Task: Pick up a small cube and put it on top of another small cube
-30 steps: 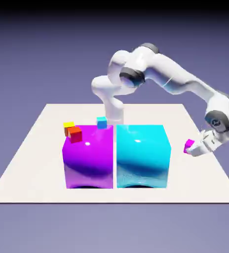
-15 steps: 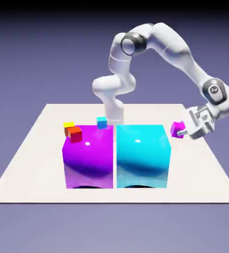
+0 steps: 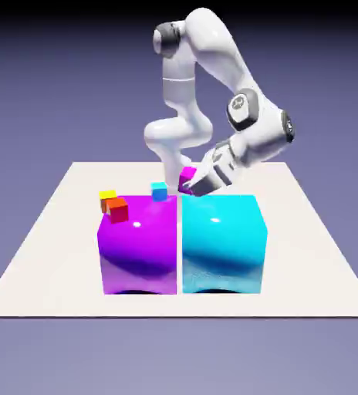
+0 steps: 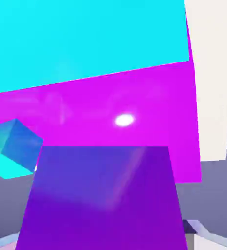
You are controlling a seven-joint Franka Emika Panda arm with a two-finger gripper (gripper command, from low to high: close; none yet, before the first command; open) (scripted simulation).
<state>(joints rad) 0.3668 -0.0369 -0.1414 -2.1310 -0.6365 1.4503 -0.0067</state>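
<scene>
Tool pinches pink cube by opposite flat faces, jaws shut on it; it looks light, rigid, glossy, likely slippery.

Glossy purple cube, glossy cyan cube, shiny small cube, matt white table, smooth white arm

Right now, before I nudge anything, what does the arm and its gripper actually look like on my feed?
The arm is glossy white with rounded, tube-like segments and dark grey caps at the joints; one wrist cap carries a small round mark. The gripper is white and boxy with small grey fingers. No loose cables show. The hand view shows no more than slivers of the finger tips at its bottom edge.
</scene>
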